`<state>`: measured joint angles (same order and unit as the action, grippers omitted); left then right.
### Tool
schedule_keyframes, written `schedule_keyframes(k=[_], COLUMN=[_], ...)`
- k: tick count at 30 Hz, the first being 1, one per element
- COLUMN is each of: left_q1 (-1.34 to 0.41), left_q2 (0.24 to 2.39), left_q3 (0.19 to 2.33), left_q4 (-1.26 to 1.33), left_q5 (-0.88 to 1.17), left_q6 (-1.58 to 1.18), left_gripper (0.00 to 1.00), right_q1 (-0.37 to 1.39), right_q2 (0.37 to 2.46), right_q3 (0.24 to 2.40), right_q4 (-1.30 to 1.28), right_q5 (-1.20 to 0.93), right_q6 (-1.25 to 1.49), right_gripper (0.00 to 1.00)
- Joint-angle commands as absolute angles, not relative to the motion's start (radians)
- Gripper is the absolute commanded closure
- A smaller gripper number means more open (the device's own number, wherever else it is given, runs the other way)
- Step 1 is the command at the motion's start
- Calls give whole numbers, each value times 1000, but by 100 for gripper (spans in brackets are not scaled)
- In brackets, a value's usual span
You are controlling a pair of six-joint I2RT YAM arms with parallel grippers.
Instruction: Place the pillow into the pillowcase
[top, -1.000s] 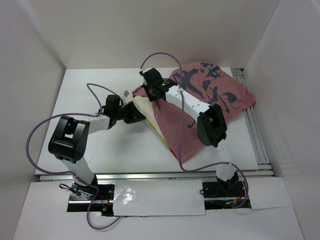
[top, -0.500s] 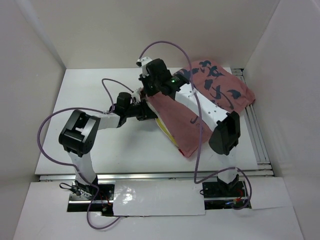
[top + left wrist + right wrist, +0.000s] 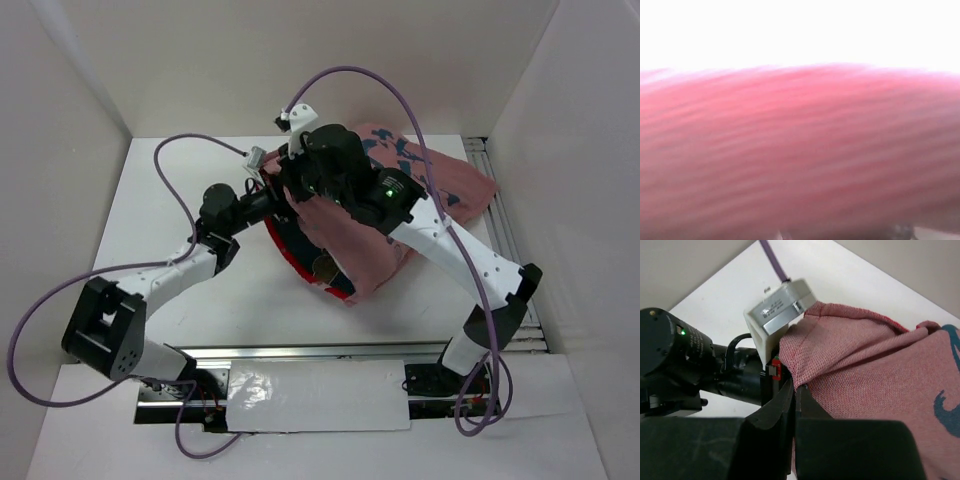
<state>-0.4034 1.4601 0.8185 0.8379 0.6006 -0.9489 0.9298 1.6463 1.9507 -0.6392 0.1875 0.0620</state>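
Note:
The pillowcase (image 3: 440, 180) lies at the back right, faded pink side with dark marks up, and its red printed side (image 3: 300, 262) shows along the near edge. My right gripper (image 3: 298, 192) is shut on the pillowcase's open hem (image 3: 805, 365) and holds it raised. In the right wrist view the right gripper (image 3: 796, 386) has its jaws closed on that hem. My left arm (image 3: 225, 205) reaches into the opening, and fabric covers its gripper. The left wrist view shows only blurred pink cloth (image 3: 800, 150). The pillow is hidden.
The white table (image 3: 170, 190) has white walls on three sides. A metal rail (image 3: 510, 262) runs along its right edge. Purple cables (image 3: 190, 205) loop above both arms. The left arm's white camera block (image 3: 782, 302) sits right beside the held hem.
My right gripper has lifted the pillowcase's hem and drawn it left over the left gripper. My left arm has stretched forward into the case. The cream pillow no longer shows.

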Motion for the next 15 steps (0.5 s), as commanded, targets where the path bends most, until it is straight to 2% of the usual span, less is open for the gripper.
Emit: schedule_keyframes(k=[1, 7, 8, 10, 12, 13, 15], left_q1=[-465, -414, -440, -474, -529, -540, -540], left_q2=[1432, 1782, 1799, 1799, 1799, 1799, 1799], left_q3=[894, 948, 948, 965, 1035, 1057, 1072], left_q4=[713, 782, 766, 565, 404, 303, 284], left_q5=[298, 425, 341, 212, 1, -39, -49], left_q6=[-772, -954, -954, -919, -904, -904, -917], left_gripper=[100, 100, 100, 100, 100, 100, 100], right_q1=[979, 988, 988, 988, 988, 988, 988], right_q2=[1577, 1563, 1563, 1563, 1563, 1563, 1552], right_q3=[1913, 1933, 1942, 1942, 1924, 1899, 1887], right_q4=[-598, -569, -578, -591, -591, -578, -569], right_q5=[111, 89, 89, 89, 52, 38, 15], right_q6=[120, 120, 120, 120, 120, 120, 129], right_gripper=[100, 100, 100, 100, 100, 100, 100])
